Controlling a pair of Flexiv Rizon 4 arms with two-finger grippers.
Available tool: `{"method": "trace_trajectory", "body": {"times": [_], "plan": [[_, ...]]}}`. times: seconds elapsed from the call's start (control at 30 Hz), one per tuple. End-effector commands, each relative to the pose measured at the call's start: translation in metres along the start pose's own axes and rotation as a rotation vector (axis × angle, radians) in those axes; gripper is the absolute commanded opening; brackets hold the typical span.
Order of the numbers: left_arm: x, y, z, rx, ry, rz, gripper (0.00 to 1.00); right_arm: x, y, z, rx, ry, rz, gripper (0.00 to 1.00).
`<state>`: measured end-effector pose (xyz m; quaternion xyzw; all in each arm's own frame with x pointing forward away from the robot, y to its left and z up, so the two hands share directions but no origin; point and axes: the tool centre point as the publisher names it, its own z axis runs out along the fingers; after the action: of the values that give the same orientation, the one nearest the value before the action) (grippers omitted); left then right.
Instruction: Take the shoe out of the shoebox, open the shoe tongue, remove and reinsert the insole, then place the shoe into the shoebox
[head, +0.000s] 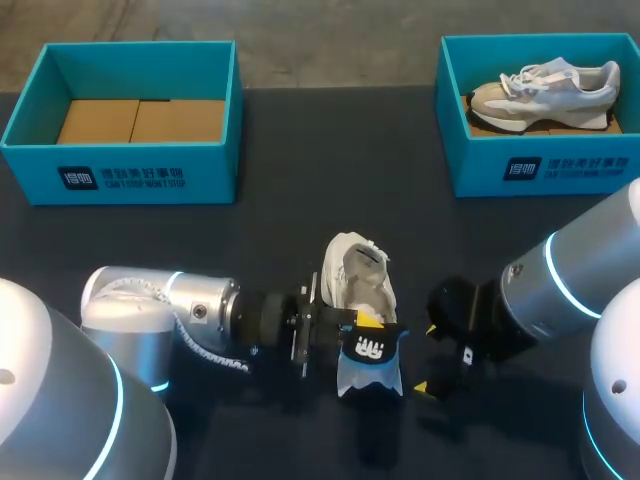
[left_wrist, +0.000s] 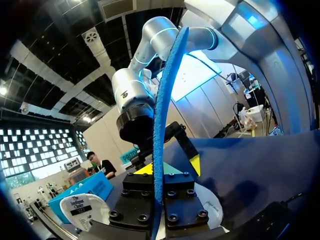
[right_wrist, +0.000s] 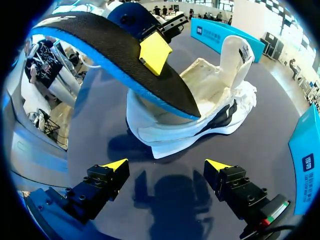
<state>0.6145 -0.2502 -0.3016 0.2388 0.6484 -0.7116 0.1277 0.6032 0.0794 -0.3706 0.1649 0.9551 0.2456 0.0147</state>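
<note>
A white shoe (head: 358, 278) lies on the dark table (head: 260, 240), tongue pulled up; the right wrist view shows its open inside (right_wrist: 202, 97). My left gripper (head: 368, 322) is shut on the blue-edged insole (head: 370, 362), which it holds over the shoe's near end. The insole (left_wrist: 161, 120) runs edge-on between its yellow-tipped fingers (left_wrist: 195, 164). From the right wrist it shows as a dark slab (right_wrist: 100, 45) tilted above the heel, a yellow fingertip (right_wrist: 154, 52) on it. My right gripper (head: 428, 357) stands open just right of the insole, low over the table and short of the shoe (right_wrist: 166, 165).
A teal shoebox (head: 130, 170) at the back left holds only cardboard. A second teal shoebox (head: 545, 165) at the back right holds a beige and white shoe (head: 545, 88). Both arms crowd the table's near middle.
</note>
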Motion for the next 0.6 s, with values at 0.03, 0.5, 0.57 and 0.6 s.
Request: {"method": "trace_trajectory", "body": {"times": [0.03,0.5,0.57,0.6], "plan": [[0.0022,-0.0005,0.0005,-0.013,-0.012,0.0,0.0,0.0016,-0.0004,-0.0003,-0.001,-0.003,0.001,1.0],[0.003,0.0049,0.0014,-0.035,-0.04,-0.006,0.0,0.0016,-0.0004,-0.0003,-0.001,-0.003,0.001,1.0],[0.0027,0.0056,0.0007,-0.038,-0.045,-0.006,0.0,0.0016,-0.0004,-0.0003,-0.001,-0.003,0.001,1.0],[0.0023,0.0058,0.0002,-0.039,-0.049,-0.006,0.0,0.0016,-0.0004,-0.0003,-0.001,-0.003,0.001,1.0]]}}
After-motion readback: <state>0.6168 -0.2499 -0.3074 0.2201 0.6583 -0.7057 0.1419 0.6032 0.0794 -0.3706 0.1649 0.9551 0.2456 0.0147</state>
